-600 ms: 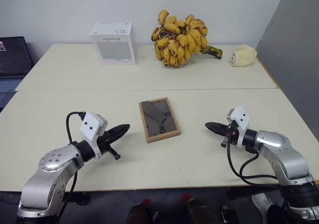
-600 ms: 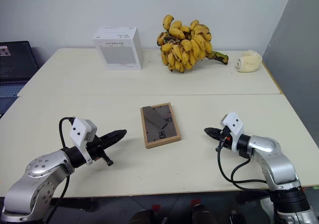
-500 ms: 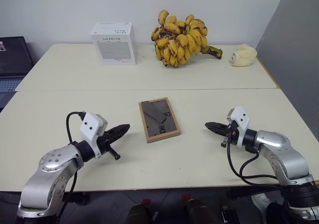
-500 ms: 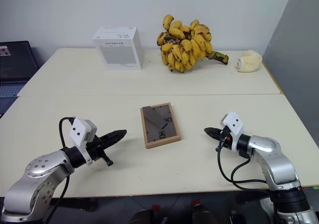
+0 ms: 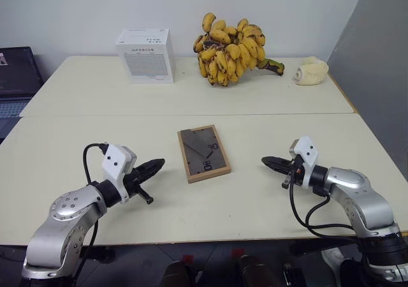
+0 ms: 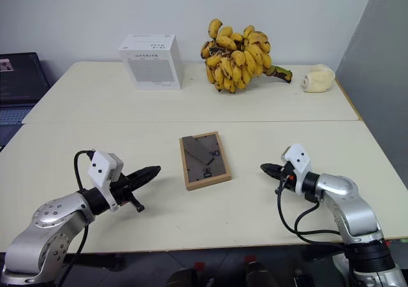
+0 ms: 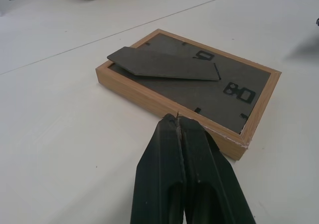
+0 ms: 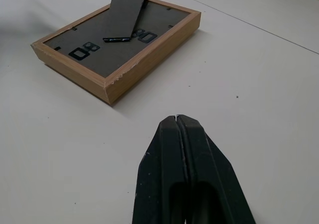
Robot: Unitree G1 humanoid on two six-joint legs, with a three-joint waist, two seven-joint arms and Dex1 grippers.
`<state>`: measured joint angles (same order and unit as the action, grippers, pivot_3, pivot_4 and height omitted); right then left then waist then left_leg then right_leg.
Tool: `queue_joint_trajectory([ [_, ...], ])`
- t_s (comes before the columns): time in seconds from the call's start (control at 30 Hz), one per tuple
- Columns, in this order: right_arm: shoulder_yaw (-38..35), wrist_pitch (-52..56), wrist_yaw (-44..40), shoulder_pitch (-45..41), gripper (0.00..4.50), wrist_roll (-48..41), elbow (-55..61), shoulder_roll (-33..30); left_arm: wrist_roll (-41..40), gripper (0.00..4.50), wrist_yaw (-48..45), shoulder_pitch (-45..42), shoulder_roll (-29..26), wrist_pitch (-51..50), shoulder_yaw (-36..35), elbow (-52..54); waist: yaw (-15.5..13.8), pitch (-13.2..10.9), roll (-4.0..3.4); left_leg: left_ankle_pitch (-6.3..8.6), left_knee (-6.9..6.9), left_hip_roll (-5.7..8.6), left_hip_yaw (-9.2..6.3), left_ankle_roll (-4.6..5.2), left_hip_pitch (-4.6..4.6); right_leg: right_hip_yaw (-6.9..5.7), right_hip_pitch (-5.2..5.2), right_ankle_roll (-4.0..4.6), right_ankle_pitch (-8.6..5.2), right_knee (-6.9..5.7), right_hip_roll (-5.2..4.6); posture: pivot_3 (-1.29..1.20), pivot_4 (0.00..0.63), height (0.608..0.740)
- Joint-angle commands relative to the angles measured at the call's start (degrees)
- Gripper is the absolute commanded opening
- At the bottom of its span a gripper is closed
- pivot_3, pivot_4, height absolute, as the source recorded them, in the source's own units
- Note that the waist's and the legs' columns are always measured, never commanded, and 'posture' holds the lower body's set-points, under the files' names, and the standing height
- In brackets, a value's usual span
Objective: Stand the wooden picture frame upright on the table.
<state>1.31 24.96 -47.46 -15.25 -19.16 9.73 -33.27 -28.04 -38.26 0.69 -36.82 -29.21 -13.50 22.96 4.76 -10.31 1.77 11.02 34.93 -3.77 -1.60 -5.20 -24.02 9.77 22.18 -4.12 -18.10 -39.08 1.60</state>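
Note:
The wooden picture frame (image 5: 203, 153) lies flat on the cream table (image 5: 95, 134), back side up, its dark stand (image 7: 164, 64) folded against the back. My left gripper (image 5: 157, 165) is shut and empty, pointing at the frame from its left with a short gap between. On the other side my right gripper (image 5: 266, 161) is also shut and empty, aimed at the frame and a little farther from it. In the wrist views the frame (image 8: 119, 45) sits just beyond each pair of closed fingertips (image 7: 177, 118).
A white box (image 5: 146, 55) stands at the back left, a bunch of bananas (image 5: 231, 48) at the back centre, and a pale cream object (image 5: 311, 70) at the back right. A laptop (image 5: 16, 76) sits off the table's left edge. A seam (image 5: 287, 113) crosses the tabletop.

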Motion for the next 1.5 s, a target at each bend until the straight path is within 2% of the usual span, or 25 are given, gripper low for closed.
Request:
queue_joint_trajectory([
  [0.03, -0.38, -1.34, -0.28, -1.37, 0.00, -0.09, 0.32, 0.08, -0.98, 0.00, 0.23, -0.36, -0.43, 0.15, -1.99, 1.60, 0.00, 0.00, 0.00, 0.00, 0.00, 0.00, 0.00, 0.00, 0.00, 0.00, 0.00, 0.00, 0.00, 0.00, 0.00, 0.00, 0.150, 0.740],
  [0.53, 0.74, -2.35, 0.94, -2.24, 0.00, 1.31, -1.25, 1.15, -0.37, 0.00, 2.07, -0.11, -0.08, -0.75, -2.84, 0.59, 0.00, 0.00, 0.00, 0.00, 0.01, 0.00, 0.00, 0.00, 0.00, -0.01, 0.00, 0.05, 0.03, -0.01, 0.00, 0.00, 0.150, 0.740],
  [0.73, 5.02, -6.52, 6.58, -3.70, 0.00, 9.03, -6.19, 4.23, 4.64, 0.00, 9.92, -4.22, 1.06, -2.40, -3.25, -12.21, 0.02, 0.00, 0.00, 0.00, 0.02, 0.00, -0.02, 0.00, 0.03, -0.03, 0.00, 0.05, 0.03, -0.05, 0.00, 0.00, 0.150, 0.740],
  [0.93, 8.31, -11.28, 11.04, -4.67, 0.00, 14.93, -10.82, 8.28, 12.54, 0.00, 12.76, -11.69, 2.03, 1.30, 2.85, -26.37, -0.17, 0.02, 0.03, 0.00, 0.03, 0.01, -0.05, 0.00, -0.02, -0.07, 0.01, 0.21, 0.13, -0.04, 0.00, 0.00, 0.150, 0.740],
  [1.5, 9.08, -12.77, 11.61, -4.13, 0.00, 16.86, -12.10, 11.02, 21.95, 0.00, 5.78, -35.34, 13.31, 18.52, 15.02, -53.83, -2.69, 0.05, 0.04, -0.04, 0.20, 0.08, -0.48, 0.01, 0.00, -0.51, -0.25, 0.21, 0.16, -0.15, -0.02, 0.00, 0.150, 0.740],
])
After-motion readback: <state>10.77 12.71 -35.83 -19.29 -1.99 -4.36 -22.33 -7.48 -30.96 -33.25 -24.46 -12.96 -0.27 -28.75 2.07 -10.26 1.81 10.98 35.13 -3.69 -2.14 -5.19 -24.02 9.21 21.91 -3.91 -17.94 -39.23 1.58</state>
